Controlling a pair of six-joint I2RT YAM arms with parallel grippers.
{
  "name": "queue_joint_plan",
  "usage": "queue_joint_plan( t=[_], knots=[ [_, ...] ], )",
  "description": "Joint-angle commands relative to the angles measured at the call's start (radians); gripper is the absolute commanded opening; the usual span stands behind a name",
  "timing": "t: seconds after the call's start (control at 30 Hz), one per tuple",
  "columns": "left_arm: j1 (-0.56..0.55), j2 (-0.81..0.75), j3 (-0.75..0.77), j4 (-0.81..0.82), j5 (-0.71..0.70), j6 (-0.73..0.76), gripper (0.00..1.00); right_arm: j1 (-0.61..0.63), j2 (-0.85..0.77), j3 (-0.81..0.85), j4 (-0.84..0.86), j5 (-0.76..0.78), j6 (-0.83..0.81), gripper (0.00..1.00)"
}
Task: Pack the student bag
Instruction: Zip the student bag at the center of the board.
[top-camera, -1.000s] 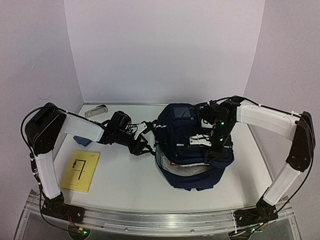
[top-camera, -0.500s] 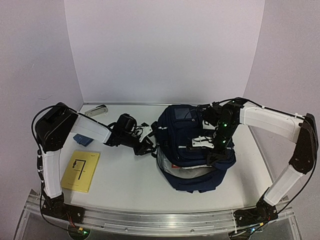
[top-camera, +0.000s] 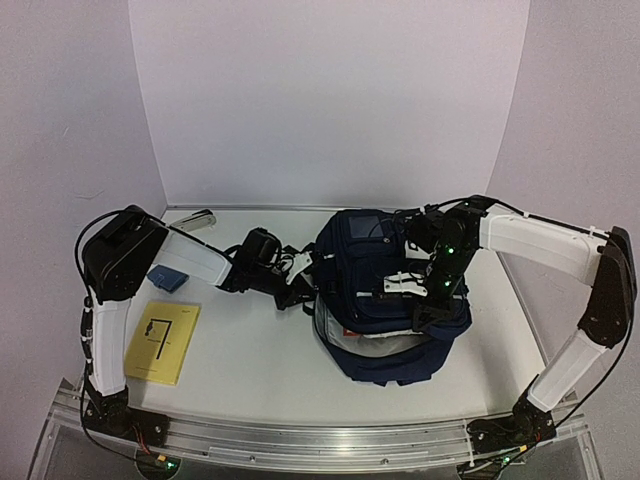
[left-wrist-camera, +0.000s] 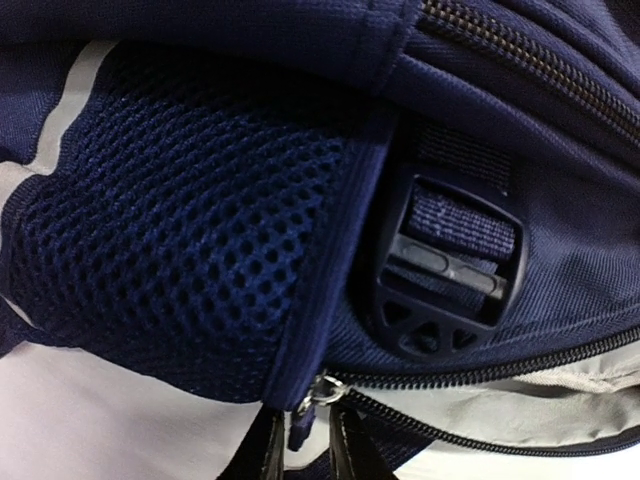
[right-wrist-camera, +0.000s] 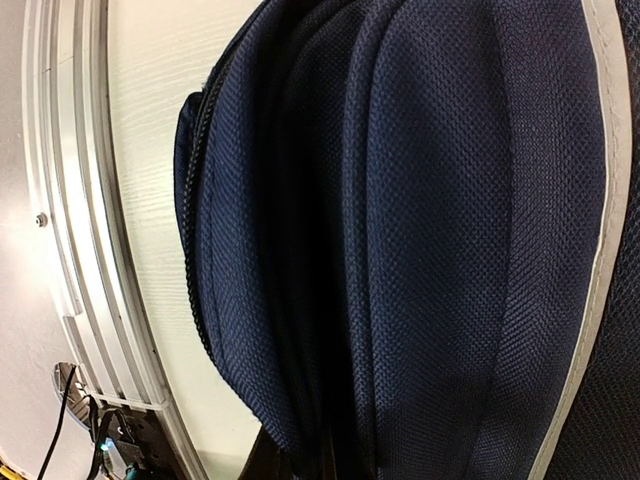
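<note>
From above, the student bag (top-camera: 385, 335) is lying on the table (top-camera: 260, 375), a little toward 3 o'clock from its middle, with its top pointing to 12 o'clock. The left gripper (top-camera: 300, 291) is reaching in low at the bag's 9 o'clock side, where a zip line begins. The right gripper (top-camera: 428, 318) is bearing down near the bag's 3 o'clock edge, probably to pin the soft body so a pull on the zip does not drag it along. A yellow booklet (top-camera: 162, 342) is waiting at the table's 8 o'clock, a small blue item (top-camera: 166, 278) at 9 o'clock and a grey item (top-camera: 192, 220) at 10 o'clock, all well apart from the bag and likely things to be packed. In the left wrist view the claw is standing narrow, its fingers (left-wrist-camera: 265, 452) still apart on either side of the zip pull (left-wrist-camera: 318, 395) at 6 o'clock. The pull is hanging just under the mesh side pocket (left-wrist-camera: 190, 250), with a black buckle (left-wrist-camera: 450, 270) at 3 o'clock of it. That position suits opening a compartment, so the packing looks barely begun. In the right wrist view navy fabric is filling nearly everything, with the bare table and a metal rail (right-wrist-camera: 70, 200) at 9 o'clock. The right claw is shut tight at 6 o'clock, seemingly nipping a fold of the bag, though its tips are barely showing.
</note>
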Motion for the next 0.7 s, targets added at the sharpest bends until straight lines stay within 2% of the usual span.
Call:
queue_joint_plan(
  t=[0.0, 0.13, 0.43, 0.67],
  knots=[
    [-0.032, -0.042, 0.039, -0.035, -0.013, -0.002, 0.07, -0.002, -0.005, -0.012, -0.049, -0.03, 0.067, 0.0],
    [-0.056, -0.099, -0.016, -0.038, -0.054, -0.016, 0.01, -0.002, 0.028, -0.001, -0.023, -0.034, 0.111, 0.0],
    [-0.119, -0.223, -0.146, -0.086, -0.115, -0.015, 0.0, -0.001, 0.074, 0.019, 0.067, -0.041, 0.205, 0.0],
    [-0.185, -0.296, -0.242, -0.037, -0.122, -0.101, 0.0, -0.002, 0.131, 0.045, 0.116, -0.078, 0.271, 0.0]
  ],
)
